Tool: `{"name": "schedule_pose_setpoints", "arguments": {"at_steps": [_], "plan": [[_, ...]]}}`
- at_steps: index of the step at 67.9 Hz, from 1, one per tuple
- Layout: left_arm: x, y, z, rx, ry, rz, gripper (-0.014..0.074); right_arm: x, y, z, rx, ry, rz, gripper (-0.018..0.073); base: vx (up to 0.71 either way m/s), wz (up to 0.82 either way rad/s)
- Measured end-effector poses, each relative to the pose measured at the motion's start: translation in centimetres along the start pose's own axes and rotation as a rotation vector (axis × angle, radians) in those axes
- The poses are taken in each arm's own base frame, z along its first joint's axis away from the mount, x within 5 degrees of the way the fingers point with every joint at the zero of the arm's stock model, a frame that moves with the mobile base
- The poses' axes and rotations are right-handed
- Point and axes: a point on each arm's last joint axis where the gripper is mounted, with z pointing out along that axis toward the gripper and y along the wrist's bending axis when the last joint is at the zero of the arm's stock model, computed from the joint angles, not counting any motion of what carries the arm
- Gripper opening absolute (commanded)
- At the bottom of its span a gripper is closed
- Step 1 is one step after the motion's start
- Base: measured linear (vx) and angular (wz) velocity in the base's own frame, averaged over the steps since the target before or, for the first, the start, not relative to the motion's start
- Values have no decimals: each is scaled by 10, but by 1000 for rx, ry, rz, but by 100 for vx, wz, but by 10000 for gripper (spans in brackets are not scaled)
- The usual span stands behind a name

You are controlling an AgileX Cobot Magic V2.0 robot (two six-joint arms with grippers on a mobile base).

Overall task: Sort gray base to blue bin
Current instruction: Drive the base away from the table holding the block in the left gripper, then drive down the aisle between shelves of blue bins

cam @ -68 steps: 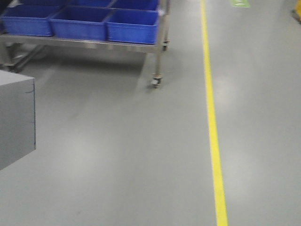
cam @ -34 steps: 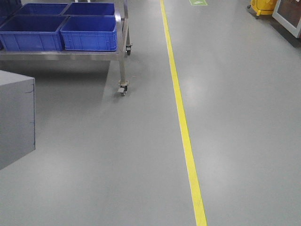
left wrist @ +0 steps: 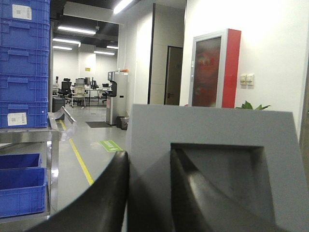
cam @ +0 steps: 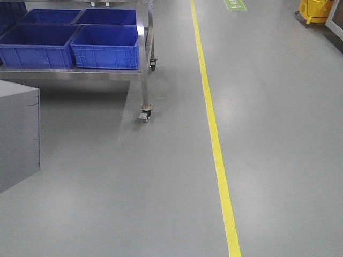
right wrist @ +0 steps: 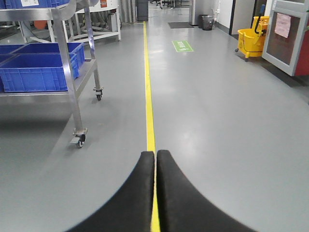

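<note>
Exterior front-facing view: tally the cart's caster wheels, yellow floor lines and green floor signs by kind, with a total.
Small dark caster wheels under the steel cart: 2
Yellow painted floor line: 1
Green floor sign: 1
Total: 4

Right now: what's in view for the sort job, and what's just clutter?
Job: gray base, clamped in left gripper; blue bins on the cart.
Clutter: yellow floor line, mop bucket, red cabinet.
</note>
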Motion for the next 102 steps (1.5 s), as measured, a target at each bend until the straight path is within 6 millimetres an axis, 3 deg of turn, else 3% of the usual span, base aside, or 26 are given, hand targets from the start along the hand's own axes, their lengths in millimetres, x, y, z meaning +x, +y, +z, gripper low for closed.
{"name": "schedule_pose_setpoints", "arguments": {"at_steps": [56, 102], "plan": [[1, 0, 0, 0, 4, 0, 4, 0, 0, 0, 0, 0, 0, -5, 35, 4], [1, 0, 0, 0, 4, 0, 4, 0, 0, 0, 0, 0, 0, -5, 24, 73]]}}
